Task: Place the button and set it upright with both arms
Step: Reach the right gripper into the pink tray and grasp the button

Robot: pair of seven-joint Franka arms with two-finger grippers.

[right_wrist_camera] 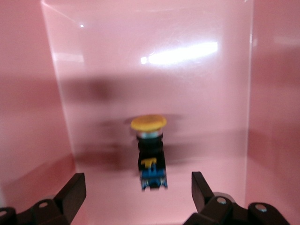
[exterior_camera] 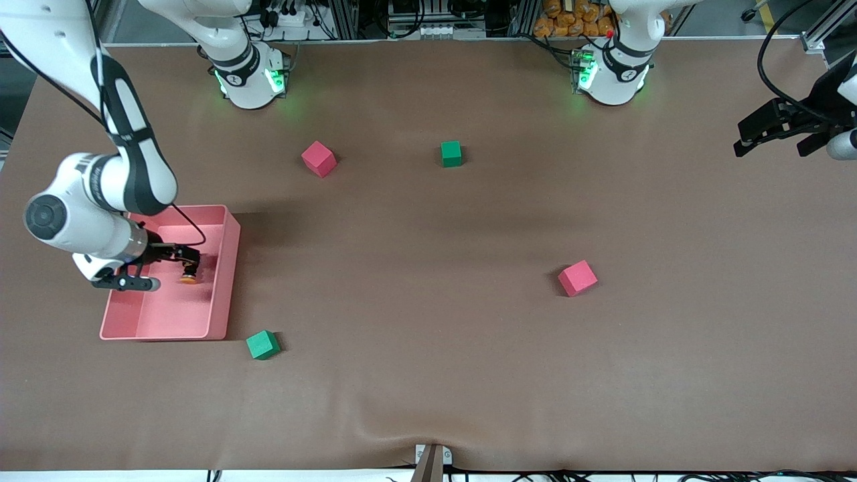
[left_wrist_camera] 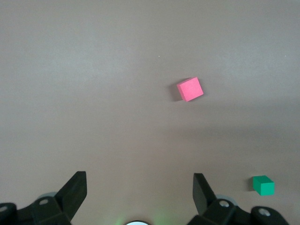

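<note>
1. Right wrist view: the button (right_wrist_camera: 149, 152) sits between my right gripper's (right_wrist_camera: 137, 197) spread fingers (right_wrist_camera: 72, 192), touching neither. Its orange cap points away from the wrist and its black-and-blue body points toward it. It is blurred, so I cannot tell whether it rests on the floor of the pink tray (right_wrist_camera: 42, 117) or hangs just above it.
2. In the front view my right gripper (exterior_camera: 189, 262) is down inside the pink tray (exterior_camera: 227, 268) at the right arm's end of the table, with the button (exterior_camera: 189, 276) at my fingertips.
3. The tray walls rise close on both sides of the button.
4. A green cube (exterior_camera: 262, 345) lies just beside the tray corner, nearer the front camera. A pink cube (exterior_camera: 319, 158) and a second green cube (exterior_camera: 451, 153) lie nearer the bases, and another pink cube (exterior_camera: 577, 278) lies toward the left arm's end.
5. My left gripper (exterior_camera: 770, 130) waits high over the table's left-arm end, fingers (left_wrist_camera: 75, 190) spread wide on nothing.
</note>
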